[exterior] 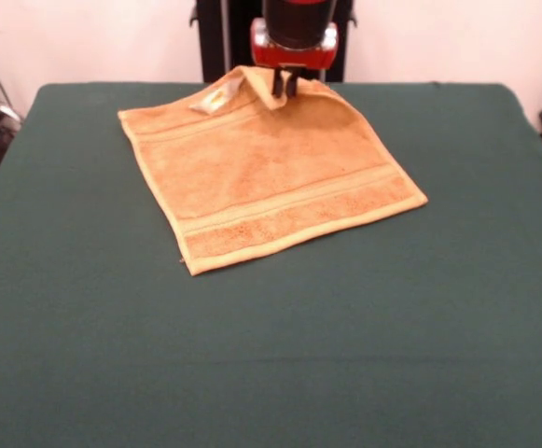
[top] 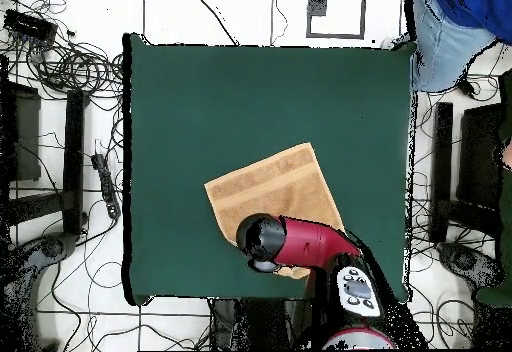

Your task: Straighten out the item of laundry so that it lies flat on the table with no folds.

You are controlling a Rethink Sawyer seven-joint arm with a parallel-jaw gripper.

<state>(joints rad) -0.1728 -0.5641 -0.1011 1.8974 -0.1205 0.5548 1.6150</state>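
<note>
The orange-tan towel [exterior: 271,177] lies spread on the dark green table [exterior: 271,364], turned like a diamond. Its far corner is lifted and curled over, and a small white label [exterior: 213,101] shows just left of the folded-over part. My gripper [exterior: 284,87] comes down from above at that far corner and is shut on the raised towel edge. In the overhead view the towel [top: 272,190] lies near the robot's side of the table [top: 200,98]. The red arm [top: 305,243] covers the towel's nearest corner and hides the gripper there.
A person in jeans and a blue top [top: 445,33] stands off the table's corner in the overhead view. Cables [top: 70,63] and dark stands [top: 40,168] lie on the floor beside the table. The robot's pedestal [exterior: 224,37] stands behind the towel.
</note>
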